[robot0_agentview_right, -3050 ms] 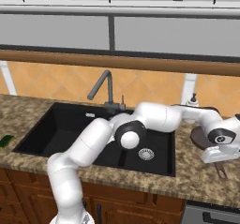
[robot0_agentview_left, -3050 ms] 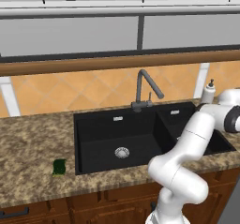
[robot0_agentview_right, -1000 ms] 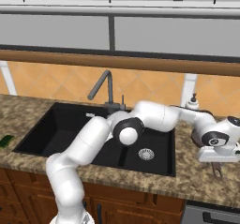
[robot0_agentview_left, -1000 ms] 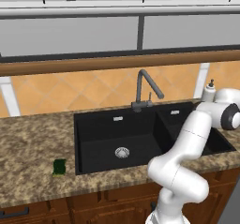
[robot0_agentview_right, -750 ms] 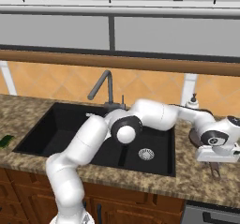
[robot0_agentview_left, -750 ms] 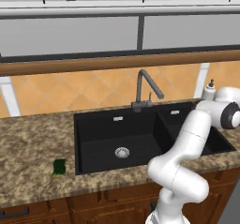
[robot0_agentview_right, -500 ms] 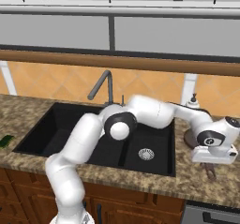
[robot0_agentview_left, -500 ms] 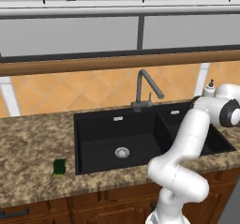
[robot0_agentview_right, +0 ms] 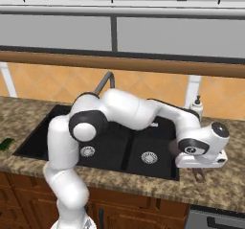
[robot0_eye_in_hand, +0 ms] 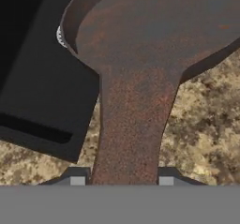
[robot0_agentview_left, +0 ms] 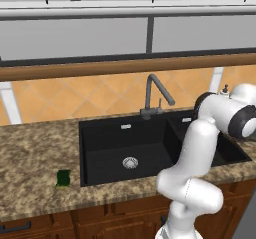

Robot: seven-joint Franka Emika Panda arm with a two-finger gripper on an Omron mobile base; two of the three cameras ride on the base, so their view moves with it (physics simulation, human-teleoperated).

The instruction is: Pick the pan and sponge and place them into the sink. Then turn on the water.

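Note:
The brown-grey pan (robot0_eye_in_hand: 154,40) is tilted over the counter's edge and the right basin of the black sink (robot0_eye_in_hand: 37,78), whose metal drain (robot0_eye_in_hand: 60,35) peeks out beside the pan's rim. My gripper (robot0_eye_in_hand: 122,180) is shut on the pan's long handle. From the right base view the hand hides most of the pan, and just the handle's end (robot0_agentview_right: 197,176) pokes out below the gripper (robot0_agentview_right: 200,165). The dark green sponge (robot0_agentview_left: 63,177) lies on the granite counter left of the sink (robot0_agentview_left: 107,153). No water falls from the gooseneck faucet (robot0_agentview_left: 152,90).
A white soap dispenser (robot0_agentview_right: 196,106) stands at the back right of the sink by the tiled wall. My arm arches across both basins in the right base view. Speckled granite counter (robot0_eye_in_hand: 206,134) runs to the right of the sink.
The hand has carried the pan leftwards from the counter at the right toward the sink's right basin, and the arm's elbow has swung with it. The sponge has stayed put.

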